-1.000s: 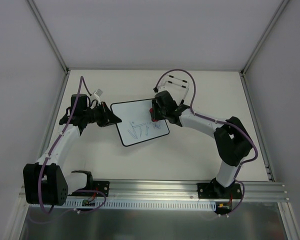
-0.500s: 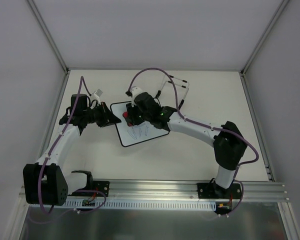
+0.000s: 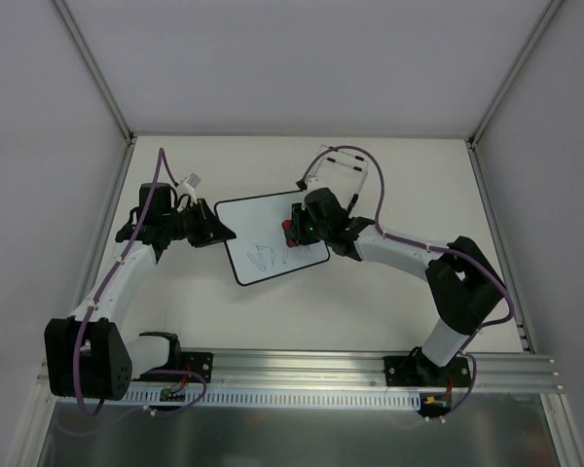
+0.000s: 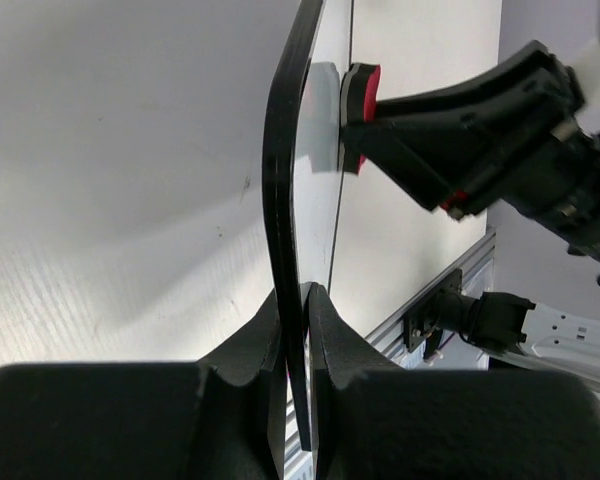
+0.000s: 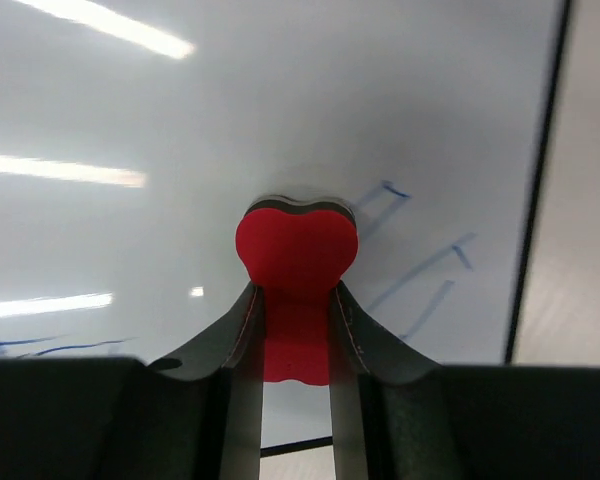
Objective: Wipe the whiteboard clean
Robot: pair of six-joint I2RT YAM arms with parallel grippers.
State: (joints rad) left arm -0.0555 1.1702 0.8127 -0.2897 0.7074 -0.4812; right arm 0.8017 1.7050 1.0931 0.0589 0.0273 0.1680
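Observation:
The whiteboard [image 3: 258, 224], white with a thin black frame, is held tilted above the table with a few blue marker lines [image 3: 271, 256] near its front edge. My left gripper [image 3: 222, 232] is shut on the board's left edge; the left wrist view shows the frame [image 4: 285, 200] clamped between the fingers. My right gripper [image 3: 292, 232] is shut on the red bone-shaped eraser [image 5: 296, 255] and presses it onto the board's right part. Blue strokes [image 5: 420, 270] show to the right of the eraser in the right wrist view. The eraser also shows in the left wrist view [image 4: 362, 95].
A purple cable [image 3: 341, 161] loops over the table behind the right arm. An aluminium rail [image 3: 302, 375] runs along the near edge. Grey walls [image 3: 39, 146] enclose the table on three sides.
My right gripper swept the eraser left across the board and has come back right. Fewer blue lines remain on the board than a second ago. The left gripper has not moved.

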